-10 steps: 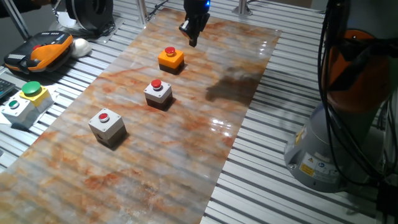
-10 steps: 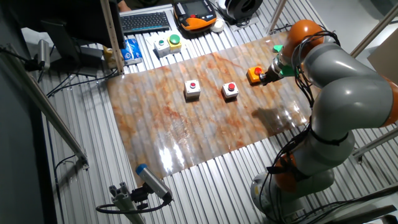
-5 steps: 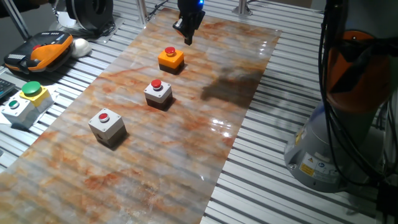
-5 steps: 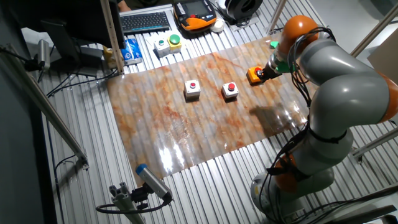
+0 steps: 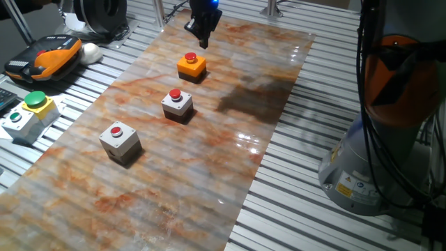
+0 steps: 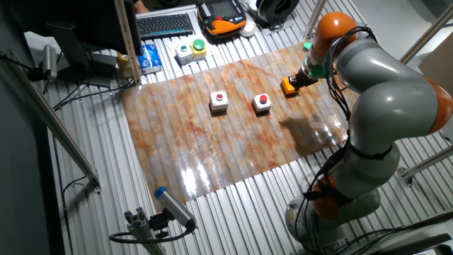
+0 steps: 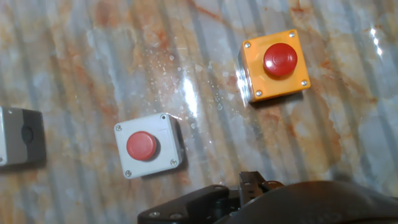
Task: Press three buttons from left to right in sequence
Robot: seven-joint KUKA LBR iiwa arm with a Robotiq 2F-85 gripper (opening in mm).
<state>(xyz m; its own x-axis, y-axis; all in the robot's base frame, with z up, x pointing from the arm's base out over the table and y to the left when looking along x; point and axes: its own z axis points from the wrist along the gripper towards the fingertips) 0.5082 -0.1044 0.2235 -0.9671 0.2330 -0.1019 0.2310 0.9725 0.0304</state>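
Three buttons stand in a row on the marbled board. Each is a small box with a round red push-button: a grey-white box point(image 5: 120, 139) point(image 6: 219, 101), a second grey-white box point(image 5: 177, 103) point(image 6: 262, 103) point(image 7: 148, 145), and a flatter orange box point(image 5: 191, 65) point(image 7: 274, 64). My gripper point(image 5: 203, 40) point(image 6: 298, 80) hangs in the air just beyond the orange box, clear of its button. In the hand view only the dark gripper body shows at the bottom, and the third box point(image 7: 18, 137) is cut off at the left. No view shows the fingertips' gap.
A grey-white box and a yellow box, each with a green button, sit off the board on the slatted table. An orange-black pendant point(image 5: 49, 56), a white ball point(image 5: 90, 50) and a keyboard point(image 6: 164, 25) lie near them. The robot base point(image 5: 369, 160) stands beside the board point(image 5: 209, 167).
The gripper has drifted sideways past the orange box, to the left in one fixed view, staying above the board. The boxes have not moved.
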